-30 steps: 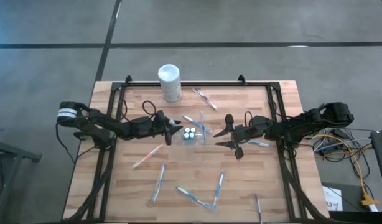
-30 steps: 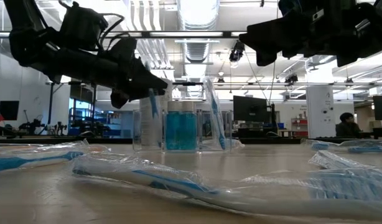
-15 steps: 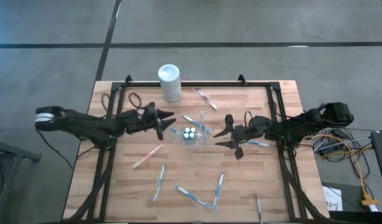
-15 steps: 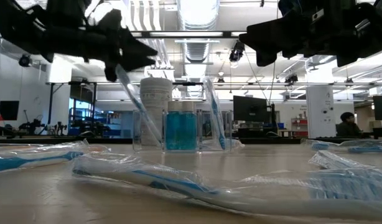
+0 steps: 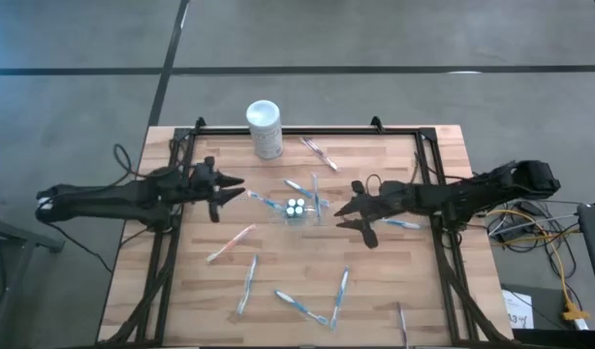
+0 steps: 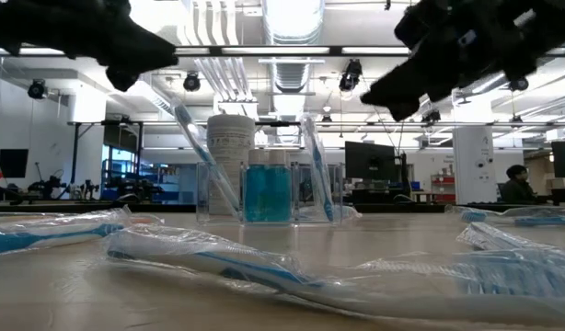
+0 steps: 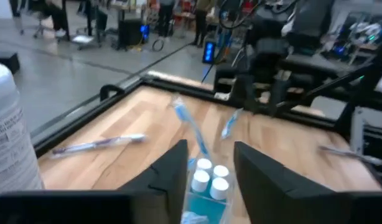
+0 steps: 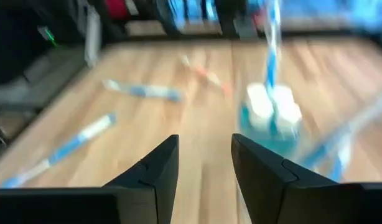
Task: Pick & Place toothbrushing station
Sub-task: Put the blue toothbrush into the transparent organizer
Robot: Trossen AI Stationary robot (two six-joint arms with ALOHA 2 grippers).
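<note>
The toothbrushing station (image 5: pixel 296 207), a clear holder with blue fill and white caps, stands upright on the wooden table's middle. Two toothbrushes stick up out of it: one leans toward the left (image 6: pixel 204 156), one stands nearer upright (image 6: pixel 317 165). My left gripper (image 5: pixel 232 194) hovers open to the left of the station, pointing level at it (image 7: pixel 206 186), well apart from it. My right gripper (image 5: pixel 344 218) hovers open to the right of the station (image 8: pixel 272 118), also apart from it. Nothing is between either pair of fingers.
A white canister (image 5: pixel 264 128) stands at the table's far edge. Wrapped toothbrushes (image 5: pixel 402 223) lie scattered: near the far side (image 5: pixel 319 150), left of middle (image 5: pixel 230 242), along the near side (image 5: pixel 247 284) (image 5: pixel 302 307) (image 5: pixel 341 291), and under the right arm. Black frame rails (image 5: pixel 172 242) run along both sides.
My left gripper has drawn back from the station toward the table's left edge and has risen. The toothbrush it was at stays in the station, leaning left. My right gripper has kept its place and tipped its fingers down, farther from level.
</note>
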